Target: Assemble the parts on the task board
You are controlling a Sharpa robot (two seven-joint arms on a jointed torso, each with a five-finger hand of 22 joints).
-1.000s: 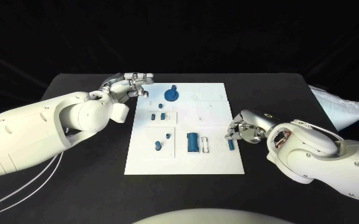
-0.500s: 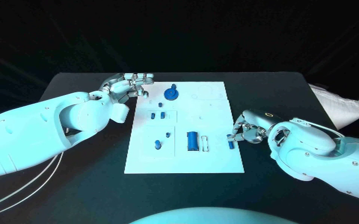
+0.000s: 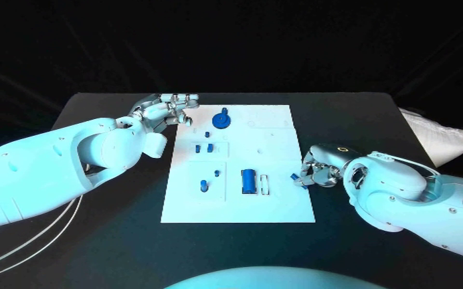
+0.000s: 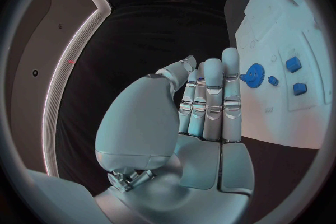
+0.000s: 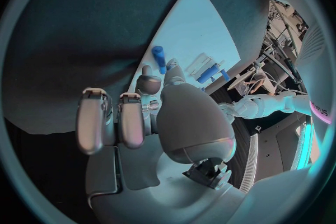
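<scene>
Pinching a small blue part [image 3: 298, 180] at the task board's [image 3: 280, 202] right edge, the right hand [image 3: 318, 172] risks dropping it onto the worktop [image 3: 366, 115] if the light grip slips, while the left hand [image 3: 166, 110] hovers empty, fingers loosely apart

White task board [image 3: 275, 209] on a black worktop [image 3: 116, 235]. Blue gear-shaped part [image 3: 221, 122] at the board's far end; three small blue parts [image 3: 203, 148] just nearer; blue cylinder [image 3: 248, 180] towards the near end, beside a small white frame [image 3: 263, 184]; two more small blue parts [image 3: 203, 185] at the near left. Blue peg [image 5: 159, 59] at the board's right edge, by the silver fingers [image 5: 148, 82] of the right hand [image 3: 310, 172]. Silver left hand [image 3: 166, 110] on a white arm [image 3: 58, 168]. Plain colours throughout, no patterns.
</scene>
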